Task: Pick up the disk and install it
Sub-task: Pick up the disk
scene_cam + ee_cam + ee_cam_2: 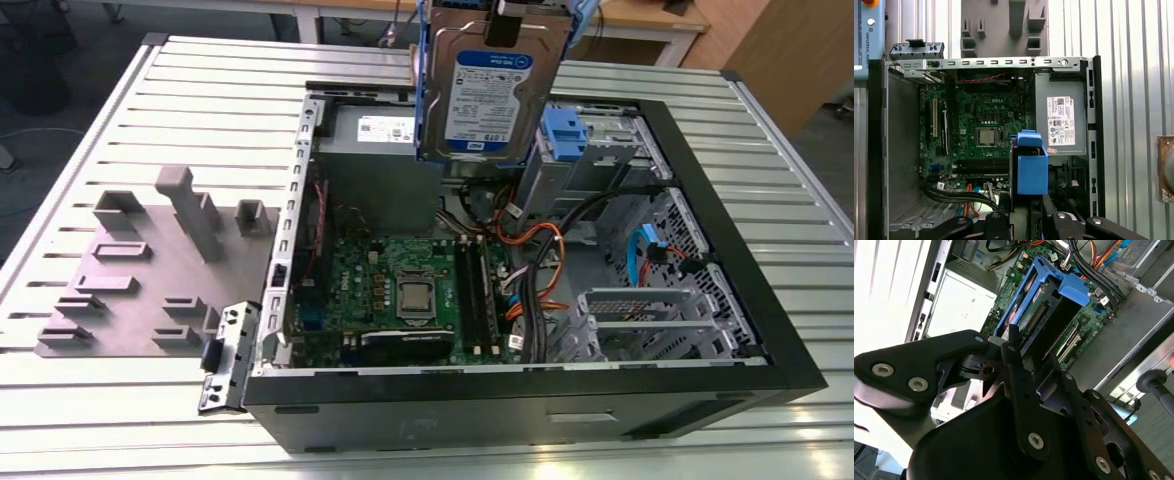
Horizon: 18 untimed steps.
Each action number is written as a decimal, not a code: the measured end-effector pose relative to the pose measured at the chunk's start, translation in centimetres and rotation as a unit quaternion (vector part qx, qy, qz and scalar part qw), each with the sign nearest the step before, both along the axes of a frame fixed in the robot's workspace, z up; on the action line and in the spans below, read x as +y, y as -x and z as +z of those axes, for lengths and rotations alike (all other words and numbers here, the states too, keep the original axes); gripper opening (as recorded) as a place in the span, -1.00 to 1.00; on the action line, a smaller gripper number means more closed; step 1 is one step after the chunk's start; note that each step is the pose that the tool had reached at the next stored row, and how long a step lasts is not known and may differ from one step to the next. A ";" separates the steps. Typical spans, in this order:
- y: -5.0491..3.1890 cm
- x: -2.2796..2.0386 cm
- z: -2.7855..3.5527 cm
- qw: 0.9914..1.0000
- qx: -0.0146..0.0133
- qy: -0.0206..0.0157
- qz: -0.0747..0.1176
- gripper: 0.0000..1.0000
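The gripper point(1031, 349) is hanging over the open computer case point(534, 395), pointing down into it. Its black fingers point(1015, 357) are clamping the disk point(483, 95) by its flat faces. The disk is hanging upright in the air, clear of the case. In the first wrist view it is sitting between the motherboard point(979, 120) and the grey power-supply box point(1061, 120).

A robotics lab or workshop: an opened computer case point(507, 405) lies on a ribbed metal table point(80, 130), beside a grey plate point(140, 265) of moulded holders. Wooden desks point(654, 18) stand behind, and a handheld controller point(868, 40) with a red button rests on the table in the first wrist view
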<state>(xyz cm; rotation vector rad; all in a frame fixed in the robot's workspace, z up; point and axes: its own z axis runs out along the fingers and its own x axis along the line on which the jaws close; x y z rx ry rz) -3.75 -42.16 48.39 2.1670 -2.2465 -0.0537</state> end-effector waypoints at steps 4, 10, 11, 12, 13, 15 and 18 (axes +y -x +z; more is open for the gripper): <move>0.00 0.00 0.00 1.000 0.000 0.000 0.000 -0.30; -0.01 -0.22 0.00 1.000 0.000 0.001 0.000 -0.30; 0.00 -0.30 0.00 1.000 0.000 0.001 0.000 -0.30; 0.00 -0.41 0.00 1.000 0.000 0.001 0.000 -0.30; 0.00 -0.51 0.00 1.000 0.000 0.002 0.000 -0.30; 0.00 -0.74 0.00 1.000 0.000 0.002 0.000 -0.30; 0.00 -1.14 0.00 1.000 0.000 0.003 0.000 -0.30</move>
